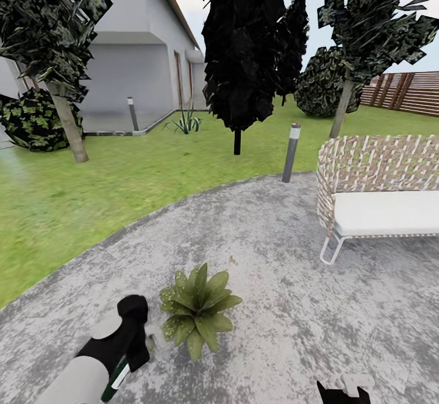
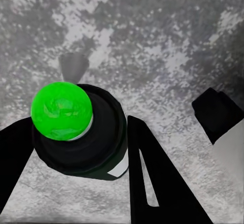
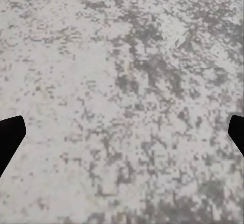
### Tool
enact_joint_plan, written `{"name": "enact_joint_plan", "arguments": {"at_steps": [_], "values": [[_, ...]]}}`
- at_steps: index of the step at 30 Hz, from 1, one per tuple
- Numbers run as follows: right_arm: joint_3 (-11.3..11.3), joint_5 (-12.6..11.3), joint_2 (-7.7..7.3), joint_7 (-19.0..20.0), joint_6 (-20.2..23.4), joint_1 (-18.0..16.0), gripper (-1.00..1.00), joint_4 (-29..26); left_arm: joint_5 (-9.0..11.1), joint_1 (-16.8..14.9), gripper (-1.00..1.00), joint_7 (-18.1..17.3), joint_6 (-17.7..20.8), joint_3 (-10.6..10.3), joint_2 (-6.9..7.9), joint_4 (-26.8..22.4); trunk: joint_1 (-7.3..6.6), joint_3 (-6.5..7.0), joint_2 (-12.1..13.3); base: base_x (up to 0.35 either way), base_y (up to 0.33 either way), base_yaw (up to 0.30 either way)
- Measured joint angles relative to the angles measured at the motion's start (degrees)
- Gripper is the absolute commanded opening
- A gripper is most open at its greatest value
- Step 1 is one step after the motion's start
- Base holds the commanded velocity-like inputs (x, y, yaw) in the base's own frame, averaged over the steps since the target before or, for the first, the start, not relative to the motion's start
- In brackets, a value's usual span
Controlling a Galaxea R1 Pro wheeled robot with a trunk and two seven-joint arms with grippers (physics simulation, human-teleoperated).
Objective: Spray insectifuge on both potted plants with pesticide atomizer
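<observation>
In the left wrist view my left gripper [image 2: 80,122] is shut on the pesticide atomizer [image 2: 96,142], a dark bottle with a bright green dot on its top, with one black finger [image 2: 152,178] on each side of it. In the head view the atomizer [image 1: 119,376] shows as a dark sliver with a pale mark under my left wrist, low over the paving. One potted plant [image 1: 198,312], a low rosette of green leaves, sits just right of that hand. My right gripper [image 1: 344,389] is at the bottom edge; in its wrist view it is open [image 3: 122,137] over bare paving.
A wicker bench [image 1: 378,184] with a white cushion stands at the right on the round paved area [image 1: 274,306]. A grey bollard lamp [image 1: 291,152] stands at the paving's far rim. Lawn [image 1: 91,190], dark trees and a house lie beyond.
</observation>
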Motion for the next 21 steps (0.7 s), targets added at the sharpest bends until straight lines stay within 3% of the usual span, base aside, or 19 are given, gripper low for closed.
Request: {"name": "enact_joint_plan", "arguments": {"at_steps": [3, 8, 13, 17, 19, 21], "values": [[0.0, 0.0, 0.0, 0.0, 0.0, 0.0, 1.0, 0.0, 0.1, 0.1, -1.0, 1.6, -0.1, 4.1, -0.19, 0.0, 0.0, 0.0, 0.0, 0.0, 0.0, 0.0], [0.0, 0.0, 0.01, 0.0, 0.0, 0.0, 1.0, 0.0, -0.1, 0.2, -1.0, 1.8, -0.1, 4.3, -1.39, 0.0, 0.0, 0.0, 0.0, 0.0, 0.0, 0.072], [0.0, 0.0, 0.0, 0.0, 0.0, 0.0, 1.0, 0.0, 0.4, 0.2, -1.0, 2.6, -0.3, 4.4, -1.52, 0.2, 0.0, 0.0, 0.0, 0.0, 0.0, 0.166], [0.0, 0.0, 0.0, 0.0, 0.0, 0.0, 1.0, 0.0, 4.6, 0.3, -1.0, 3.6, -0.3, 4.6, -1.56, 0.2, 0.0, 0.0, 0.0, 0.0, 0.0, 0.013], [0.0, 0.0, 0.0, 0.0, 0.0, 0.0, 1.0, 0.0, 8.6, 0.7, -1.0, 7.7, -0.3, 4.8, -1.39, 0.3, 0.0, 0.0, 0.0, 0.0, 0.0, 0.001], [0.1, 0.0, 0.0, 0.0, 0.0, 0.0, 1.0, 0.0, 10.3, 3.7, -1.0, 11.9, -0.3, 4.8, -1.55, 0.2, 0.0, -0.01, 0.0, 0.0, 0.0, 0.0]]}}
